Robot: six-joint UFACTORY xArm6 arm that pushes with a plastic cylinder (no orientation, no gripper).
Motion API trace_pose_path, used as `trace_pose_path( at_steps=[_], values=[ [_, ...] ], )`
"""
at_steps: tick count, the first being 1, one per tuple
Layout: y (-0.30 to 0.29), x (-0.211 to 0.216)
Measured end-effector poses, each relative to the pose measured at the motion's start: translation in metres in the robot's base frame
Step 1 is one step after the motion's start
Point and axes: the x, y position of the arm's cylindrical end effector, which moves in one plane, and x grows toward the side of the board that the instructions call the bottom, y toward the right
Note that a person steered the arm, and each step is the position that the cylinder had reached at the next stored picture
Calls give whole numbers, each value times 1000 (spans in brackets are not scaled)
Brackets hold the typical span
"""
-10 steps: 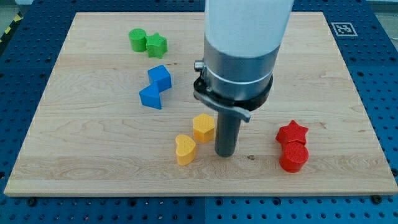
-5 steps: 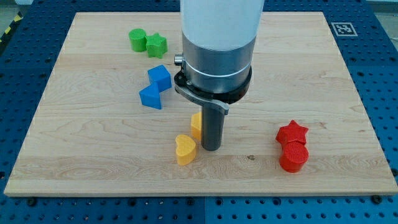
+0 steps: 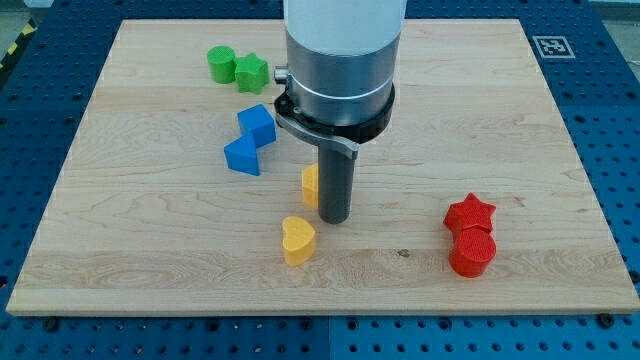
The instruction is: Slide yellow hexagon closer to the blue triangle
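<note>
The small yellow hexagon block (image 3: 311, 185) lies mid-board, mostly hidden behind the dark rod, with my tip (image 3: 333, 219) pressed against its right side; nothing is grasped. The blue triangle block (image 3: 243, 156) sits left and farther. The push appears underway; further leftward, far-going sliding is called for.

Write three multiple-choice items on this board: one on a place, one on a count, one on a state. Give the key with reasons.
1. The yellow hexagon lies where relative to my tip?
A. its left
B. its right
C. far below

2. How many yellow blocks show?
A. one
B. two
C. three

3. The red star and red cylinder are
A. touching
B. far apart
C. stacked

Key: 1 A, it peeks out at the rod's left edge. 2 B, the hexagon and the yellow heart. 3 A, no gap shows.
</note>
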Motion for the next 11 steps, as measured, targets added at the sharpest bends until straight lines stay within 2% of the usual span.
trace_pose_path(
  at_steps=[2,4,5,8,10,11],
  values=[
    [-14,2],
    [2,-13],
    [2,-5],
    [-31,3],
    [2,-30],
    [5,-30]
  ],
)
